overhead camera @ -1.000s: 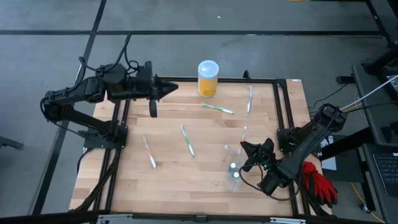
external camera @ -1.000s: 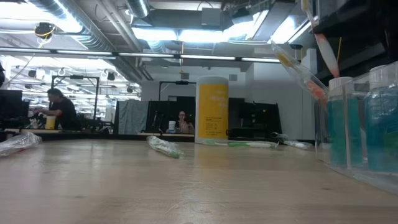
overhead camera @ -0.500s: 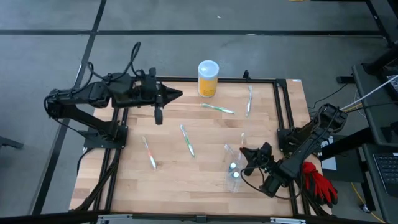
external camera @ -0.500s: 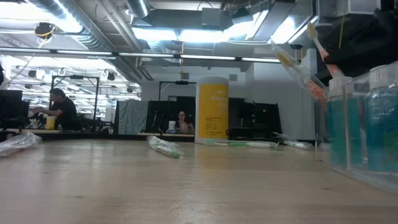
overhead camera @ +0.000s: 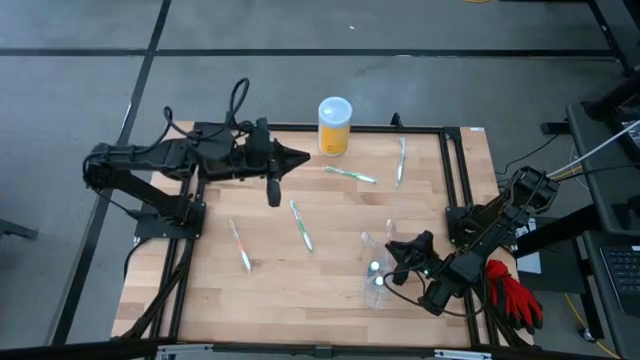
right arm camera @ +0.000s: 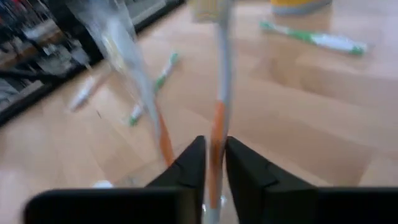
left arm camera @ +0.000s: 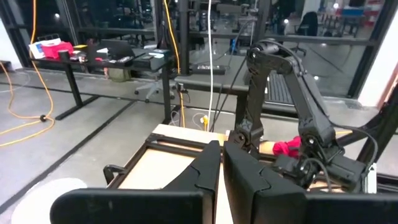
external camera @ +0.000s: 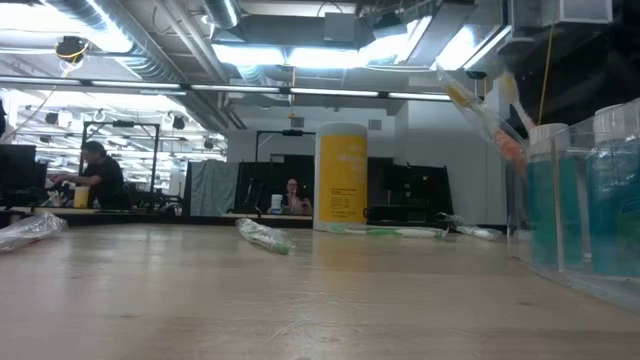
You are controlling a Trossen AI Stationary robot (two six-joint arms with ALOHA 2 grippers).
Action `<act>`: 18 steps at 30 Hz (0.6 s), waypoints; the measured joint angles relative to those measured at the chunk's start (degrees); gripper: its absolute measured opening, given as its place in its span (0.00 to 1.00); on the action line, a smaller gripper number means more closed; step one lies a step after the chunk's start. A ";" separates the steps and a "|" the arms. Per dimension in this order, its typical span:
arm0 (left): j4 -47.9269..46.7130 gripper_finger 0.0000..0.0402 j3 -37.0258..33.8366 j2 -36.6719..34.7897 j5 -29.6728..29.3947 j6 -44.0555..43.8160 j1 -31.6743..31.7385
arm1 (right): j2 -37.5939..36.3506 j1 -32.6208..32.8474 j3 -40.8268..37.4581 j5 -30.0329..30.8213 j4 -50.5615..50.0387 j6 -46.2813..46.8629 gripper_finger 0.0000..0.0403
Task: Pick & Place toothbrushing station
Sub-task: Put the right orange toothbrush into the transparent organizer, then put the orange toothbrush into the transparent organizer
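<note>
Left hand (overhead camera: 303, 157) moved right over table (overhead camera: 270, 290), fingers together, right hand (overhead camera: 392, 246) opening to release toothbrush (right arm camera: 219, 106) into cup (overhead camera: 375, 275)

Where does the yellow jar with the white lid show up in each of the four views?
High view: yellow jar at the table's far edge, middle.
Low view: upright at picture centre, behind the toothbrushes.
Left wrist view: probably the blurred white round shape at lower left; uncertain.
Right wrist view: only its yellow base at the top edge.
Shared landmark: the green toothbrush beside the jar, seen in the high, low and right wrist views.
</note>
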 joint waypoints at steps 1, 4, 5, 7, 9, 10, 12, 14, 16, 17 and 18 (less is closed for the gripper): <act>0.38 0.04 0.00 0.17 -0.39 0.00 -0.21 | 0.00 0.00 0.00 -1.25 0.06 0.00 0.20; 0.89 0.04 0.00 0.54 -1.23 -0.01 -0.51 | 0.00 0.00 0.00 -3.30 0.48 0.06 0.30; 0.93 0.04 0.01 0.55 -1.56 -0.02 -0.49 | 0.00 0.00 0.02 -3.33 0.78 0.09 0.33; 1.02 0.04 0.02 0.56 -2.27 -0.04 -0.46 | 0.00 0.00 0.02 -3.20 1.30 0.11 0.38; 1.19 0.04 0.00 0.68 -2.92 -0.02 -0.46 | -0.09 0.00 0.02 -2.74 2.08 0.30 0.41; 1.31 0.04 0.00 0.72 -3.26 -0.02 -0.48 | -0.28 0.00 0.02 -2.28 2.20 0.82 0.42; 1.92 0.04 0.00 0.72 -3.71 -0.02 -0.50 | -0.66 0.00 0.02 -0.58 1.94 2.12 0.43; 1.89 0.04 0.00 0.70 -4.61 0.01 -0.73 | -1.46 -0.32 0.04 1.27 0.34 4.40 0.44; 1.47 0.04 0.01 0.70 -5.92 0.40 -0.79 | -2.59 -0.97 0.07 2.29 -0.71 5.88 0.44; 1.30 0.04 0.00 0.70 -6.49 0.44 -0.79 | -3.26 -1.27 0.07 2.29 -1.34 5.86 0.43; 0.96 0.04 0.01 0.70 -6.76 0.44 -0.79 | -3.96 -1.55 0.07 2.23 -1.67 5.62 0.43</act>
